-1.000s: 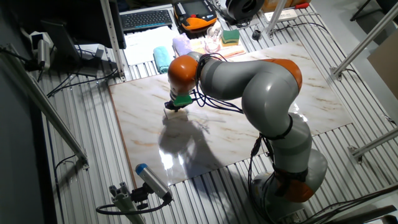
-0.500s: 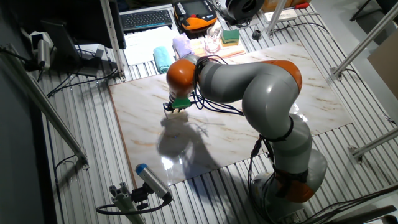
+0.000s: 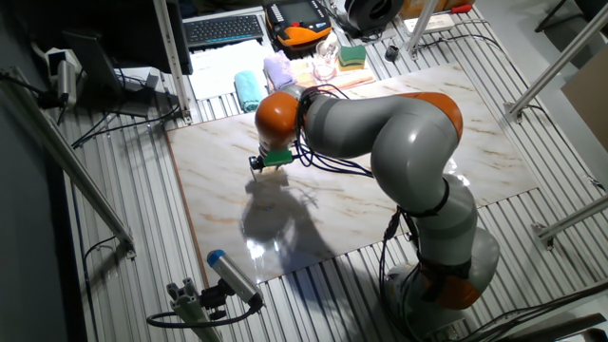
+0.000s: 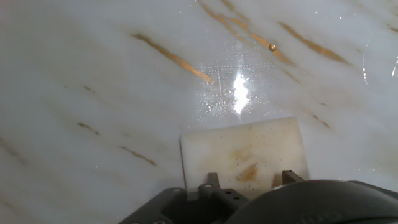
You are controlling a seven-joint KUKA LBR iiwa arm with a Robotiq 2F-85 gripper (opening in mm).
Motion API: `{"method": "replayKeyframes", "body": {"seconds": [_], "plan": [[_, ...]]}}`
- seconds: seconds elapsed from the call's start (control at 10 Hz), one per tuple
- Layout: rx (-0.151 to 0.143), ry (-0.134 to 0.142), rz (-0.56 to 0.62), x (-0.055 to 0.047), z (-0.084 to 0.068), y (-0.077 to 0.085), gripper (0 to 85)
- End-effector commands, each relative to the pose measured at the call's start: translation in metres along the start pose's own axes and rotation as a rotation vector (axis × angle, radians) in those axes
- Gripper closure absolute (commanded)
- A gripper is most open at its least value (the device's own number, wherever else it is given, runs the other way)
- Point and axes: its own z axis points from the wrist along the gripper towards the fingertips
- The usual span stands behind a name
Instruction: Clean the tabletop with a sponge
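Marble-look worktop [image 3: 399, 180] sits on a ribbed grey metal bench [image 3: 123, 247], with a keyboard [image 3: 223, 28] and a pile of cloths [image 3: 261, 81] off beyond the gripper, at the back edge.

Fixed view first: the big grey-and-orange arm [image 3: 399, 142] is folded low over the slab, and the gripper [image 3: 270, 163] is hovering low near the back-left part of it. Compared with a second ago it's in about the same spot, and over the last half second it has barely budged. So my read is it's opening its fingers to let go of the sponge. Most of the slab on the near side of the gripper and out to its right doesn't look like it's been covered from here, so I'd say there's plenty of cleaning left.

Hand view: the sponge [image 4: 245, 152] is right under the gripper, lying flat on the marble, with brownish stains on its top face. The gripper looks part open at the sponge's near edge, though the fingertips are mostly hidden by the housing. Just ahead of the sponge there's a bright glare spot [image 4: 239, 93] with a wet-looking speckled patch around it, and further ahead a small brown crumb [image 4: 272, 46]. That crumb looks like the obvious next target.
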Motion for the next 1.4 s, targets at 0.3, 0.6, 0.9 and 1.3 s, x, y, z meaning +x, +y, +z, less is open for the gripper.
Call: {"method": "replayKeyframes", "body": {"seconds": [0.3, 0.6, 0.9, 1.3], "plan": [[0.008, 0.012, -0.027, -0.0029, 0.0005, -0.0022, 51.0], [0.004, 0.012, -0.024, -0.0039, 0.0026, -0.003, 51.0], [0.009, 0.01, -0.003, 0.0007, 0.0028, 0.0008, 51.0], [0.012, 0.008, -0.013, 0.0045, 0.0094, 0.0029, 51.0]]}}
